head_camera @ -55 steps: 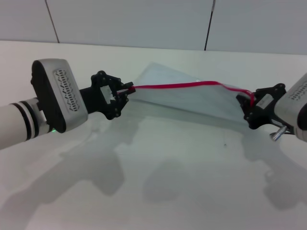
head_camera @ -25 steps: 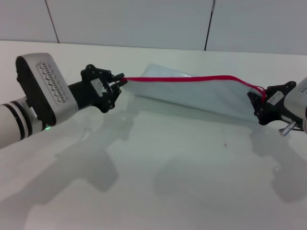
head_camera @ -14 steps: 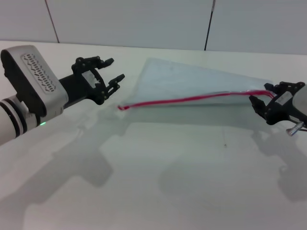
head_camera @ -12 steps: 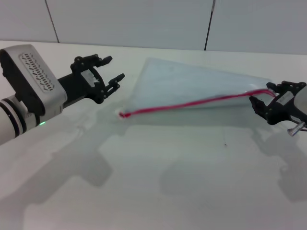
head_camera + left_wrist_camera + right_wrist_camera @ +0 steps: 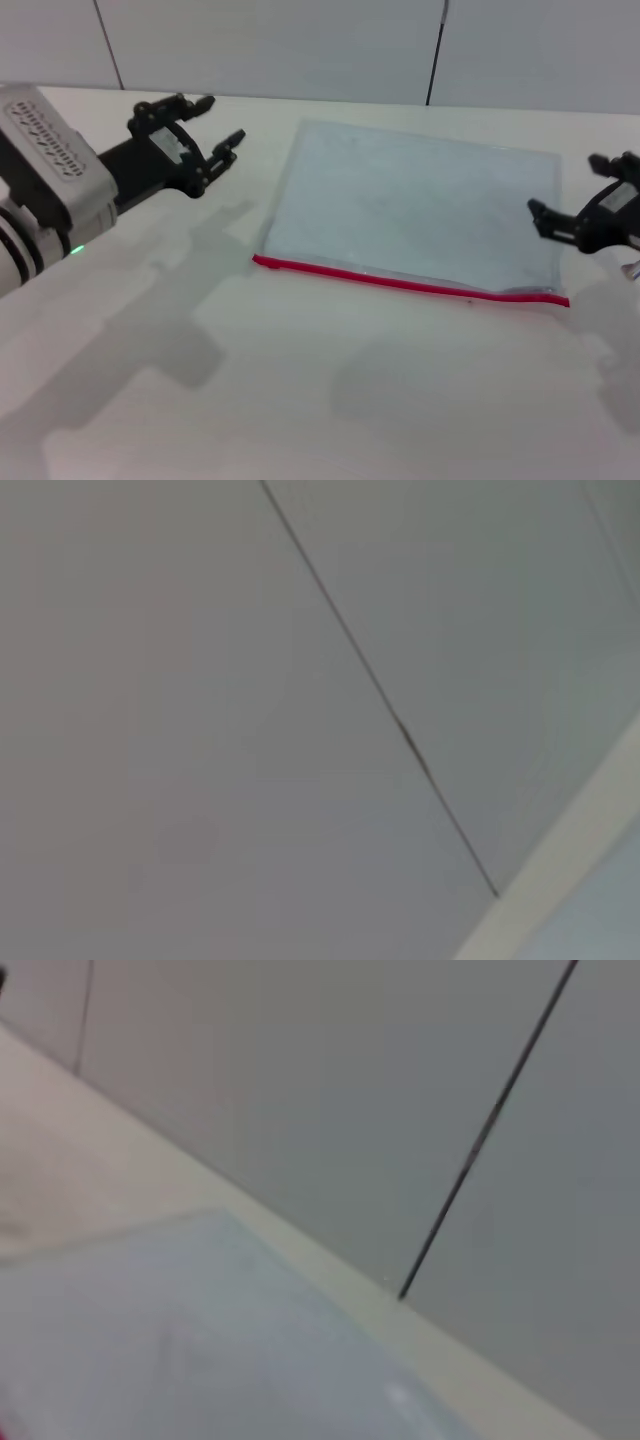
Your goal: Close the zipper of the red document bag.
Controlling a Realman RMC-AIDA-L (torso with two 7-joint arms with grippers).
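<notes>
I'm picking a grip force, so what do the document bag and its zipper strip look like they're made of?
The flat rectangular pale-blue document bag looks like thin, soft translucent plastic with a matte, slightly frosted finish: the white table shows faintly through it. The thin bright-red zipper strip along its near edge looks like plastic or woven tape; which one cannot be told. No slider is discernible.

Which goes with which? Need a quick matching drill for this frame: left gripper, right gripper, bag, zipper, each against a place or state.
Things:
1. left gripper
2. right gripper
3. red document bag
4. zipper

Places or states:
A. red strip along the bag's long edge nearest the robot
B. lying flat on the table, held by neither gripper
C. open, past the bag's right short edge
D. open, above the table off the bag's far left corner

Pairs: 1-D, 2-C, 3-B, 4-A
</notes>
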